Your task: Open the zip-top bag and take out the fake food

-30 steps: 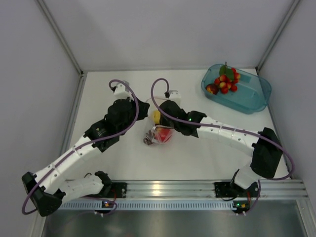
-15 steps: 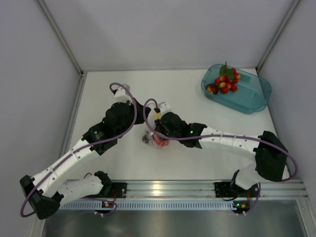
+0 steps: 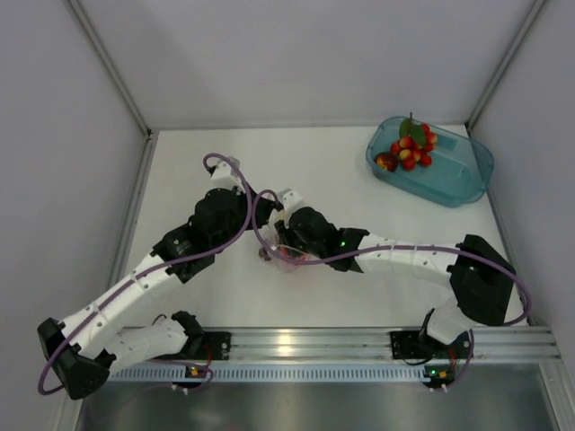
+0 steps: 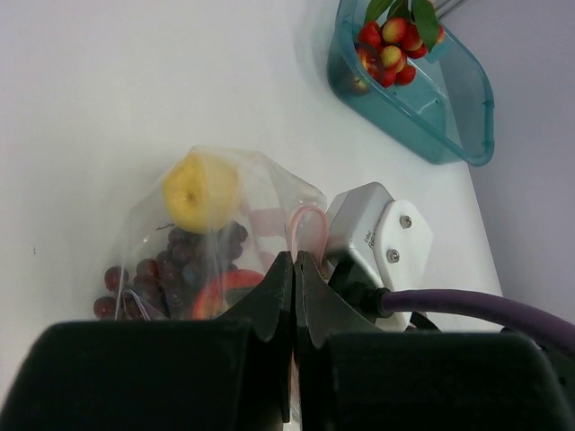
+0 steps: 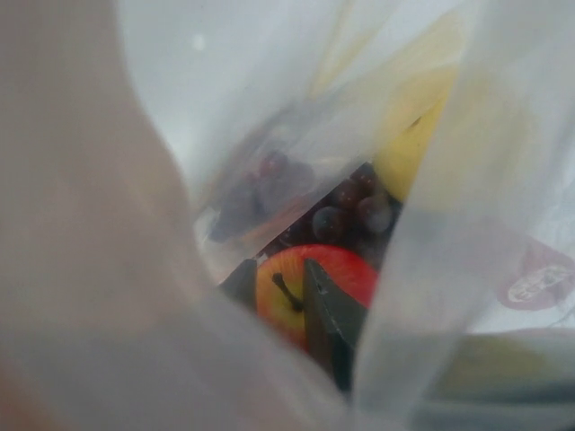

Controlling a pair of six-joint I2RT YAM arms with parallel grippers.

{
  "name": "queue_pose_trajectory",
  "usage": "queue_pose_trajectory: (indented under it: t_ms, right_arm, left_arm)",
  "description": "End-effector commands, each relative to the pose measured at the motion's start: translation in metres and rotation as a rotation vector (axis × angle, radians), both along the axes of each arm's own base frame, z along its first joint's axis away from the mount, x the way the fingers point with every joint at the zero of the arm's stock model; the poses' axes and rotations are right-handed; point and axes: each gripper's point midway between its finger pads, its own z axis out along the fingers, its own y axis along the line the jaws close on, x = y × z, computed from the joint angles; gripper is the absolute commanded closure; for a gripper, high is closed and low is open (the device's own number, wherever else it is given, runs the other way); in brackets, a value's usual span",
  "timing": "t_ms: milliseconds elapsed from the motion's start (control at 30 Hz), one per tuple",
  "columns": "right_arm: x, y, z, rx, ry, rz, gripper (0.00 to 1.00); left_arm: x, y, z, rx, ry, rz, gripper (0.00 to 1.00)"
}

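White tabletop (image 3: 359, 296), walled by pale panels: both arms meet at mid-frame over the zip-top bag (image 4: 260, 193). A second ago the right wrist sat over the bag, with fruit plainly visible from above. It has since turned and dipped in, so the arm now hides most of the bag in the top view.

The left pincer (image 4: 294, 269) is pressed together on the bag's edge by the pink zip strip (image 4: 305, 224), holding the mouth up. The right pincer (image 5: 277, 271), fingers apart, is inside the plastic at the red apple (image 5: 280, 305), not visibly gripping it. A yellow apple and a grape bunch (image 4: 193, 251) remain bagged.

Berries (image 3: 409, 148) already lie in the teal tub (image 3: 467, 171), upper right. Judging by this, the bag is open and the apple is likely the next fruit out.
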Motion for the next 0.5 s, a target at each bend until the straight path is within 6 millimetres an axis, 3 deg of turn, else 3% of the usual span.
queue_pose_trajectory:
  t_ms: [0, 267, 467]
  right_arm:
    - [-0.003, 0.025, 0.025, 0.076, -0.044, 0.079, 0.71]
    - [-0.007, 0.01, 0.005, -0.025, -0.036, 0.098, 0.66]
    - [-0.003, 0.006, -0.007, -0.069, -0.032, 0.094, 0.73]
  left_arm:
    - [-0.003, -0.002, 0.004, -0.01, -0.019, -0.02, 1.0]
    - [-0.001, -0.003, -0.002, 0.003, -0.007, -0.015, 1.0]
    - [-0.001, -0.003, -0.001, 0.001, -0.008, -0.018, 1.0]
